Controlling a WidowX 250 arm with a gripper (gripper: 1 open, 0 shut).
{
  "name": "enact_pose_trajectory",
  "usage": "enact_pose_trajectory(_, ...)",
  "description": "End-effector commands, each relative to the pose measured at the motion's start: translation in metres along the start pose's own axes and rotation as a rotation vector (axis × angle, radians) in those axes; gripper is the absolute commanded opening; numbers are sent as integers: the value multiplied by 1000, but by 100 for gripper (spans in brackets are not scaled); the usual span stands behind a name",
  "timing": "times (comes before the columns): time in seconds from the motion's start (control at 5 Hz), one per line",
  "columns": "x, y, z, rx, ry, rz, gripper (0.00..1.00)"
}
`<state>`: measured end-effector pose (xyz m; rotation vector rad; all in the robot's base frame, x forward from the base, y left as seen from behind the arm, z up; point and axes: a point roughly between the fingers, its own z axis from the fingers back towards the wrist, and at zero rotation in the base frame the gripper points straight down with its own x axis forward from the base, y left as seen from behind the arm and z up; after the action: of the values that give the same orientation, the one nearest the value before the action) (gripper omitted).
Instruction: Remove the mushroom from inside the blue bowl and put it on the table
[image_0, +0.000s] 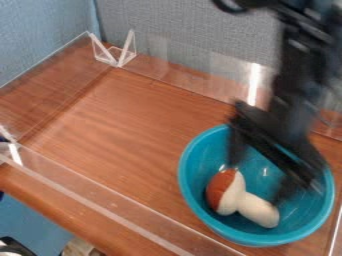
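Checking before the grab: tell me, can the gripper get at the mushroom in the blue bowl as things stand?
Probably yes. The gripper hangs open over the blue bowl, and the mushroom lies uncovered inside with nothing else in the bowl. The picture is motion-blurred, so exact alignment is unclear.

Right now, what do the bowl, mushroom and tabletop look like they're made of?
Blue bowl: likely plastic, glossy; bright highlights on its smooth teal inside.
Mushroom: probably a plastic or rubber toy; even orange-brown cap, cream stem, soft sheen. Can't tell which.
Table: wood or wood-look laminate; reddish-brown grain lines, slight shine. Its edge walls look like clear acrylic.
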<state>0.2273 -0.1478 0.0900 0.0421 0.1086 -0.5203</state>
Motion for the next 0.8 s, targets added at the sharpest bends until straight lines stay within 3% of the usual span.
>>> enact_pose_trajectory(0.0, 0, -6, -6, 7, -52, -10, 100)
enact_pose_trajectory(0.6, 3, 1, -20, 32, -52, 17, 100)
